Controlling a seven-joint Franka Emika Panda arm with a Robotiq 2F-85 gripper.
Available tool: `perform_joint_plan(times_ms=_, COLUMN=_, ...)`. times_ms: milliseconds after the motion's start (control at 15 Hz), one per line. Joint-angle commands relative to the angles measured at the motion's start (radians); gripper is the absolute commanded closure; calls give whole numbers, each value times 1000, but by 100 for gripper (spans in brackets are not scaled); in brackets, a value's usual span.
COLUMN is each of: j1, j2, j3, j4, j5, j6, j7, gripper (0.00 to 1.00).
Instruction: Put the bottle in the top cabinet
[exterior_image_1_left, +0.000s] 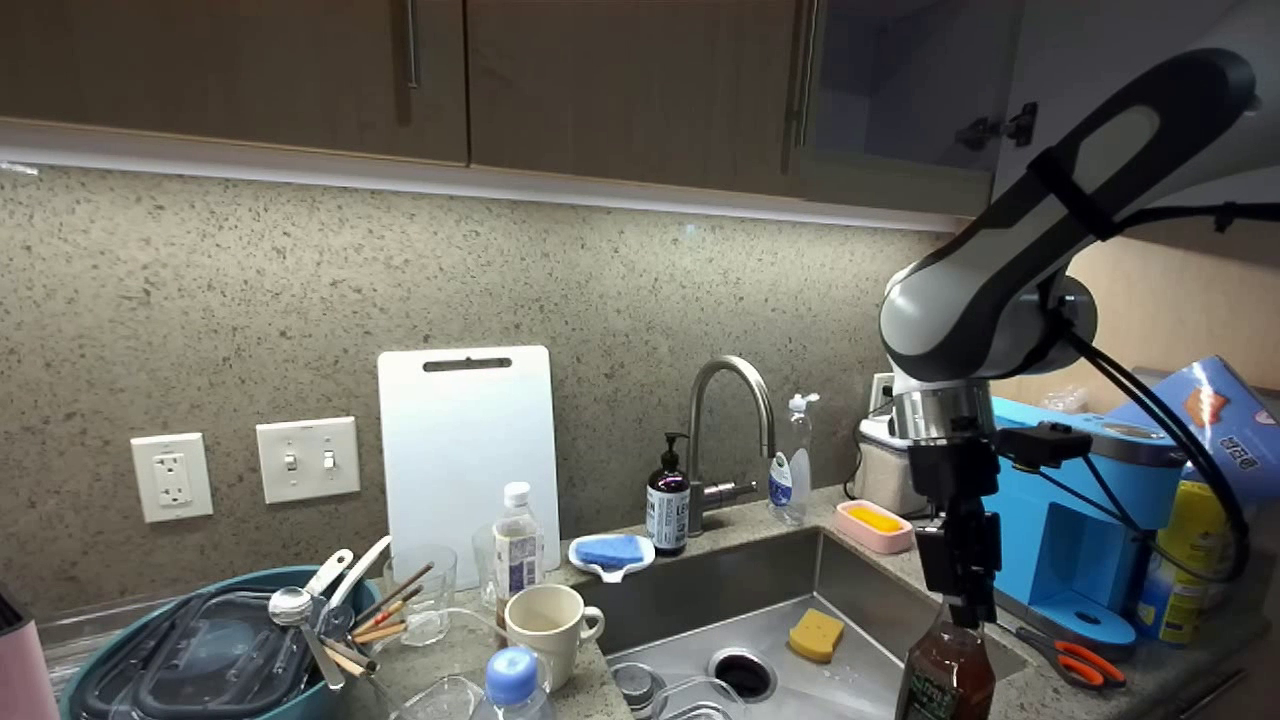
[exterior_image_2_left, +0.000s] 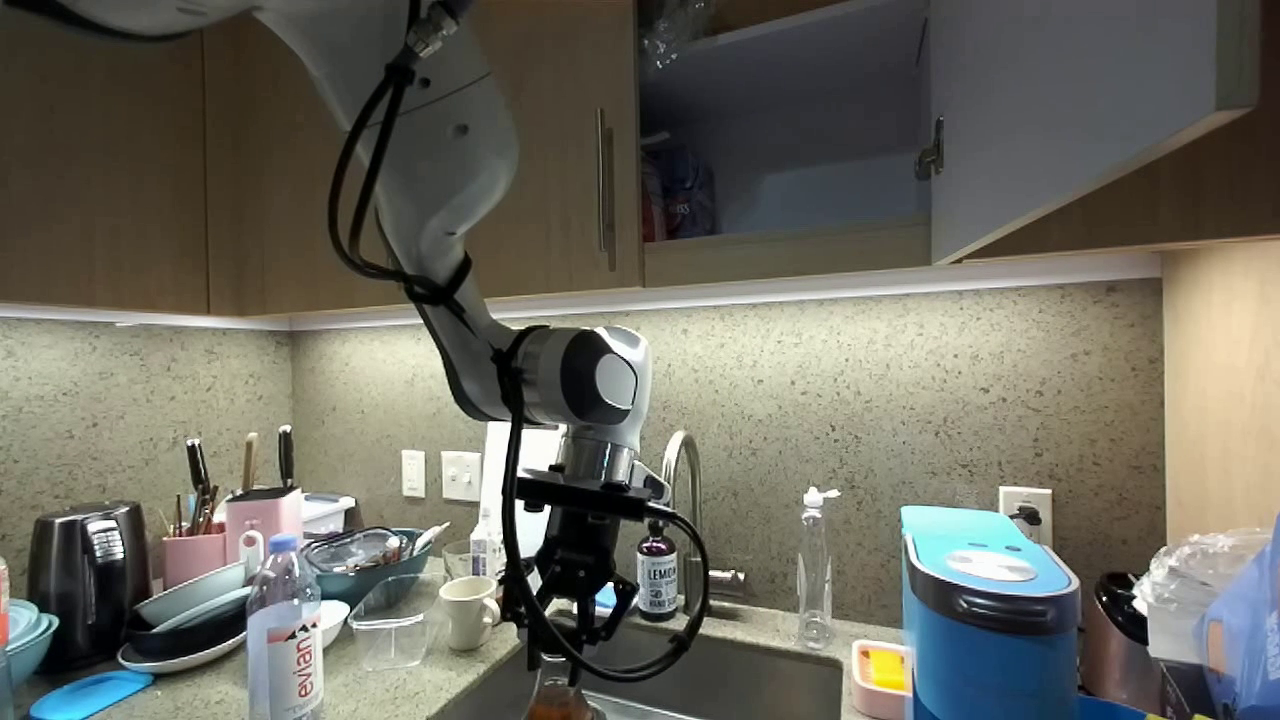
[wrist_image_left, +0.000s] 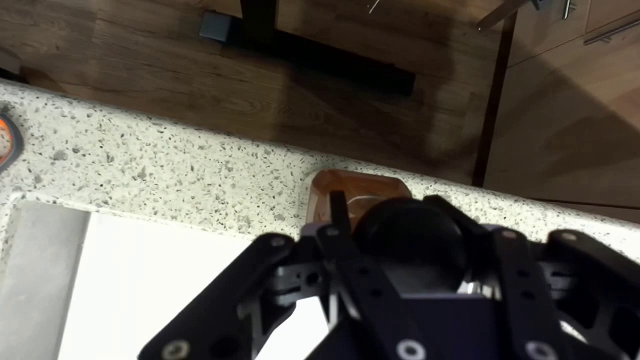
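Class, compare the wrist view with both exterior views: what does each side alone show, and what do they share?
Only the wrist view shows the wooden floor and a black bar.

Only the exterior views show the open upper cabinet, the faucet and the blue appliance.

All share the gripper, the brown bottle, the countertop and the sink.

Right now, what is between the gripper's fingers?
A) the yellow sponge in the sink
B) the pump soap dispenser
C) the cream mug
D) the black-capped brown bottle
D: the wrist view shows the gripper with the black cap of the brown bottle between its fingers.
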Motion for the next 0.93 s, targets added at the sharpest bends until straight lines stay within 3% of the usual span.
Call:
perform_joint_plan(times_ms=0, j1=-10, j2=-19, j3=1, j4=-14, j5=5, j6=2, j7=-27, gripper=83)
perform_joint_plan(times_ms=333, j1=-12, j2=-124, j3=4, j4=-75, j5=44, j6=20, j7=-16, gripper=83)
perform_joint_plan(times_ms=733, j1=-21, j2=-391, j3=-42, j4=-194, j5=151, j6=-5, j7=-35, gripper=83)
perform_joint_plan(times_ms=800, j1=-5, j2=-252, j3=-36, j4=-118, j5=106, j6=-2, j7=-1, gripper=83)
perform_joint_plan(times_ms=867, j1=-3, j2=-287, j3=-42, j4=-131, j5=107, j6=-5, j7=0, gripper=58)
